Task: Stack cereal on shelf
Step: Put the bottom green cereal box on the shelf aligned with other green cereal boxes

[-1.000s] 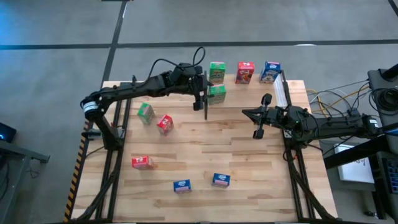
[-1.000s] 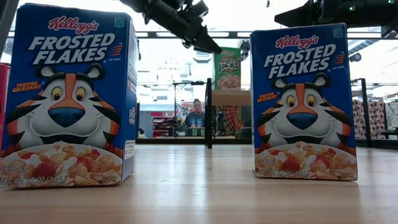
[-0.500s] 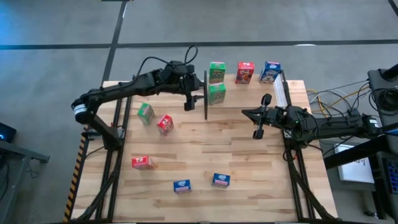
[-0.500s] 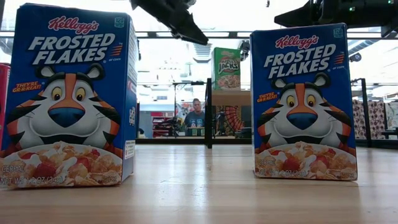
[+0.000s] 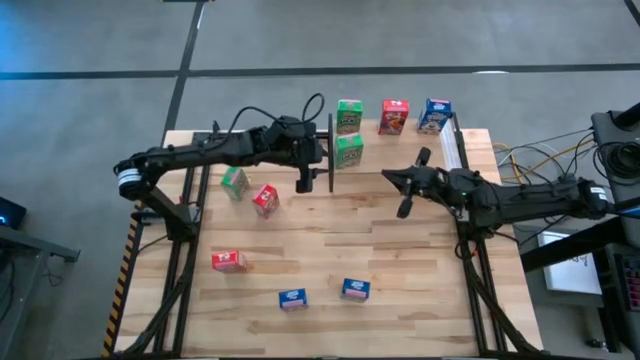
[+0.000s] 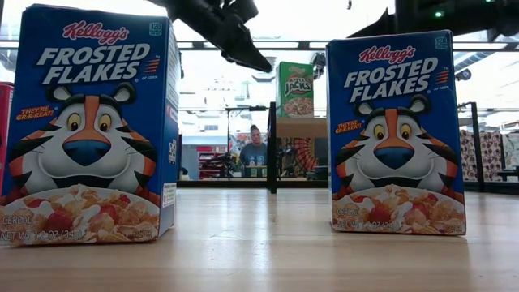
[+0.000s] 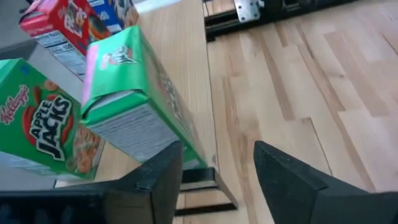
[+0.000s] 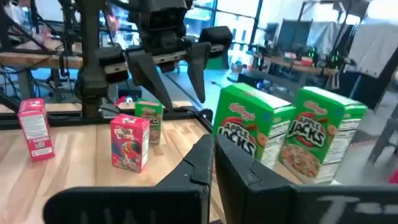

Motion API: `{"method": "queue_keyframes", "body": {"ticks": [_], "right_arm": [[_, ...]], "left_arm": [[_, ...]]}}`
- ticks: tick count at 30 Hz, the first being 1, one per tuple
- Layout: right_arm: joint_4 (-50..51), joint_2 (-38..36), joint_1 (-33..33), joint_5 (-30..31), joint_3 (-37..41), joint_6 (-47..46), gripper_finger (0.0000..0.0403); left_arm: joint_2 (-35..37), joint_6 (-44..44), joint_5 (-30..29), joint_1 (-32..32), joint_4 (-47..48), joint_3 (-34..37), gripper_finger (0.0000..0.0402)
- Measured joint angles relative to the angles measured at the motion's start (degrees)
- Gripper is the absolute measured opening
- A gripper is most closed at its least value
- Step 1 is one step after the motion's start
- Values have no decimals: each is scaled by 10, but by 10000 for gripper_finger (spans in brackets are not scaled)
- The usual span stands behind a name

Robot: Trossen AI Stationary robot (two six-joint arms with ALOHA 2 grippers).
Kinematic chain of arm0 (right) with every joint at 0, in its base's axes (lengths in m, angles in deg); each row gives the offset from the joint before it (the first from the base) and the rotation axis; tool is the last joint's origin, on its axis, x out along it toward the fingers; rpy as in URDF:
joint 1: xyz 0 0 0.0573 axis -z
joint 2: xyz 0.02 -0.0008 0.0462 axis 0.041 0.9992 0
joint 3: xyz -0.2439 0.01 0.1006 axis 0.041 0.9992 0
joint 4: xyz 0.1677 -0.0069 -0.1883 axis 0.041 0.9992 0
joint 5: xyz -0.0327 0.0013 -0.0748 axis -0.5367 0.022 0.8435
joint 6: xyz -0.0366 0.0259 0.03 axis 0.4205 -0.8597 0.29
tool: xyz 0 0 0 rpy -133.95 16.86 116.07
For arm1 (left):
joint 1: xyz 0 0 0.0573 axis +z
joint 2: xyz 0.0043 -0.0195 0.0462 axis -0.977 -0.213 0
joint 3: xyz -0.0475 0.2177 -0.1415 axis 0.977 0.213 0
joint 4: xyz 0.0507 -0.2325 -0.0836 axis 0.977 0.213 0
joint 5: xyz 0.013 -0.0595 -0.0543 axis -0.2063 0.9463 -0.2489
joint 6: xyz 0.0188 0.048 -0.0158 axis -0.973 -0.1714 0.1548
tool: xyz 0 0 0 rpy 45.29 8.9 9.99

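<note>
Nine cereal boxes are being shown: three green (image 5: 348,150), three red (image 5: 265,199), three blue (image 5: 355,289).

even, bright overhead light falls on the table (image 5: 400,250) in the high view, with only faint soft shadows. in the low view the windows behind blow out to white glare, leaving the arms overhead as dark silhouettes. the left wrist view is slightly soft up close.
</note>
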Motion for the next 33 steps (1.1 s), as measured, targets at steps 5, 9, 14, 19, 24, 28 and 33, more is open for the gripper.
{"method": "queue_keyframes", "body": {"ticks": [5,9,14,19,24,28,33], "right_arm": [[51,64,2,28,-52,-27,9],[73,107,11,30,-89,-49,9],[78,146,24,35,-111,-53,9],[90,157,29,39,-118,-54,9],[90,153,29,39,-118,-50,9],[91,152,29,39,-118,-52,9],[99,158,29,40,-117,-61,9]], "left_arm": [[0,0,0,1,-59,29,126],[-3,2,0,1,-76,34,81],[-19,2,0,1,-98,35,38],[-26,-2,-20,3,-106,35,17],[-33,-2,-41,8,-132,35,8],[-42,-2,-41,15,-148,35,7],[-52,-1,-45,23,-155,35,7]]}}
